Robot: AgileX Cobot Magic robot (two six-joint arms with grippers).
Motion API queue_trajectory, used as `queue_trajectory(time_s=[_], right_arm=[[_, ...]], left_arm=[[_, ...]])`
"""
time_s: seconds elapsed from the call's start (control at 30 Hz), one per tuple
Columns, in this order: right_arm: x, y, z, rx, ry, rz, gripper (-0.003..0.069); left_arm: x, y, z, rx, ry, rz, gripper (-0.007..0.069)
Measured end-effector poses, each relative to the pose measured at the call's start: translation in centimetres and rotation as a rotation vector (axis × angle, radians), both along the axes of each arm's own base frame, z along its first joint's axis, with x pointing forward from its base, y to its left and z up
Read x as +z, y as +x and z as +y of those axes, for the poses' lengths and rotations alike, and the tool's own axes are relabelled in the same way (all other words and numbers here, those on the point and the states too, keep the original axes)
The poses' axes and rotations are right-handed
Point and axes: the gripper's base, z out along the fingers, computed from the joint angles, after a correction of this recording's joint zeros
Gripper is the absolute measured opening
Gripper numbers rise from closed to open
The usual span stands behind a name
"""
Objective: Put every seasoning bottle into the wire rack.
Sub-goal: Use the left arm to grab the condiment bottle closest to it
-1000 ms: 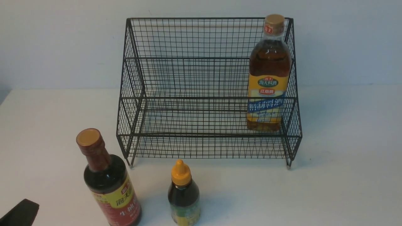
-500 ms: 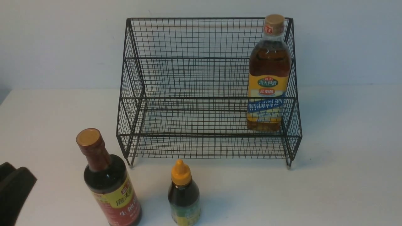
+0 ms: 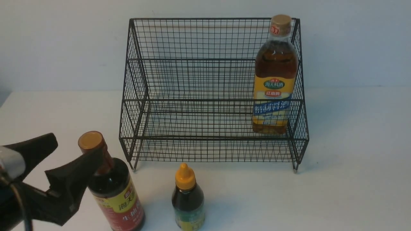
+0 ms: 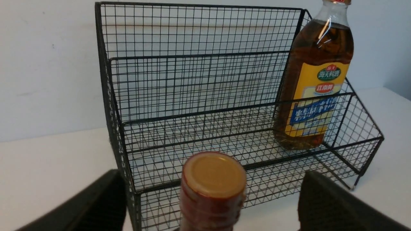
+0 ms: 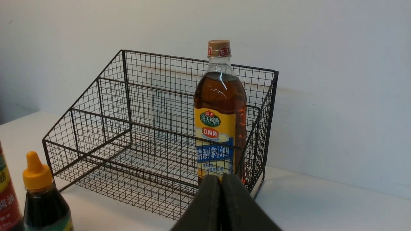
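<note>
The left claw is spread wide just short of the neck of the dark bottle, on the table before the wire rack: heavy and slick, I reckon, best pinched firmly at that neck.

The left gripper was mostly matte black. Its two fingers were thick at the root and tapered to blunt wedge tips, with a stepped edge along the nearer one. Behind the fingers sat a smooth grey collar, and a thin dark cable ran down from it past the gripper's base. The right gripper had the same black, faintly grainy finish, flat-faced and widening toward its base.
</note>
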Motion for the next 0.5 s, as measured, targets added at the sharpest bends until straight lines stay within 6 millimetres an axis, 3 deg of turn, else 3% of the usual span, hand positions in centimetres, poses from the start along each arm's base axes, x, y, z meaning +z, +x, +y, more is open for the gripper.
queue_trajectory(time_s=[0.17,0.5], right_arm=[[0.0,0.0,0.0,0.000,0.000,0.001,-0.0015],[-0.1,0.0,0.0,0.001,-0.003,0.008,-0.0015]], left_arm=[[-1.7,1.9,-0.2,-0.058,0.162,0.048,0.0666],[-3.9,3.6,-0.6,-0.115,0.160,0.178,0.0636]])
